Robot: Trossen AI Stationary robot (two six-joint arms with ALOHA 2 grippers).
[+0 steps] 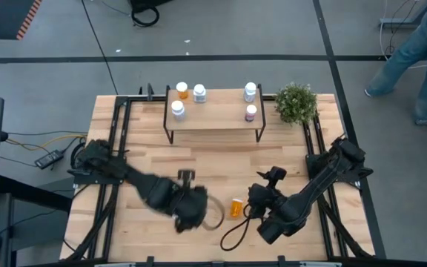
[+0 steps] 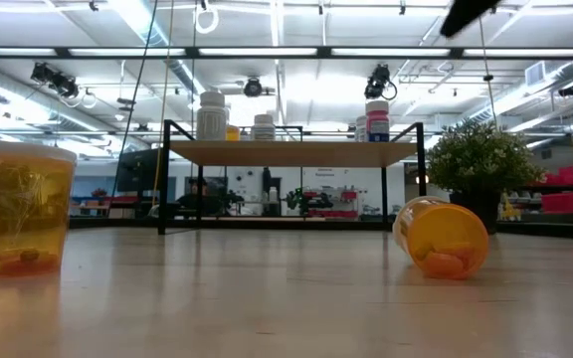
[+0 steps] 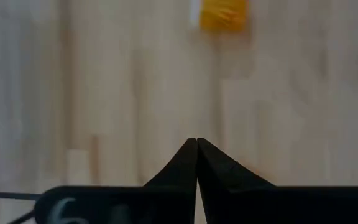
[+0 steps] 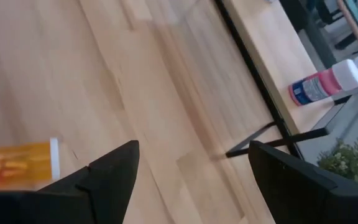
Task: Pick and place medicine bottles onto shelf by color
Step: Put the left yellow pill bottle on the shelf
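Observation:
The shelf [image 1: 213,127] stands at the table's far middle. An orange bottle [image 1: 182,90], two white ones [image 1: 199,93] [image 1: 177,110], another white one [image 1: 250,91] and a pink one [image 4: 325,84] stand upright on it. On the table an orange bottle [image 1: 236,208] lies on its side. The low view shows a second orange bottle [image 2: 18,209] upright, close at its left. My left gripper [image 3: 196,142] is shut with nothing in it, above the table left of the lying bottle [image 3: 224,14]. My right gripper [image 4: 194,149] is open just right of that bottle [image 4: 17,165], pointing toward the shelf.
A potted plant [image 1: 296,102] stands at the shelf's right end. A black cable loop [image 1: 232,236] hangs from my right arm near the table's front edge. Black rails [image 1: 117,126] run along both table sides. A person [image 1: 421,52] walks on the floor beyond the far right corner.

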